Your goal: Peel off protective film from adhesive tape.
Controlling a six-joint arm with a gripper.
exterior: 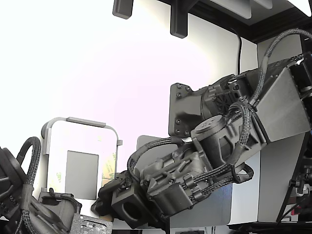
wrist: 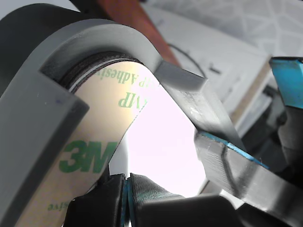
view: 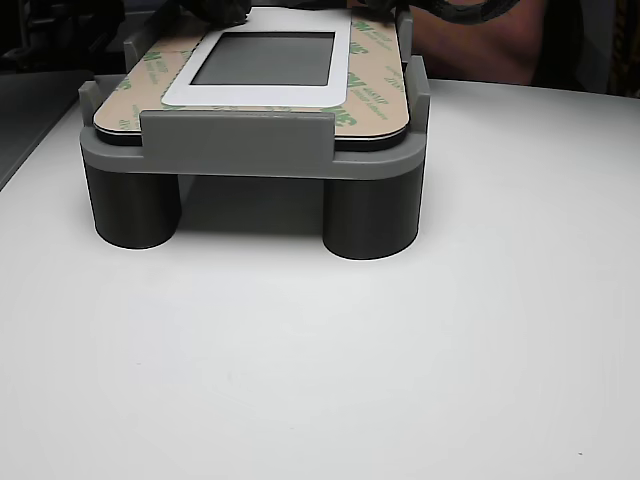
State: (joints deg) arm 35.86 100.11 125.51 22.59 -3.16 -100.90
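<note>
The protective film (wrist: 102, 142), pale yellow-green, lies flat on the part in the grey holder (wrist: 33, 123), none of it between the closed jaws of the gripper (wrist: 127, 198). Green print on it reads "3M" and part of "Adhesive". In the other view, film strips (view: 375, 75) border a white frame (view: 262, 92) around a grey panel (view: 265, 58), with walls at the holder's edges. Bare white worktop (view: 330, 370) lies in front.

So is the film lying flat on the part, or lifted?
Lying flat: the wrist view shows the protective film flat on the part in the grey fixture, not in the shut hand.
</note>
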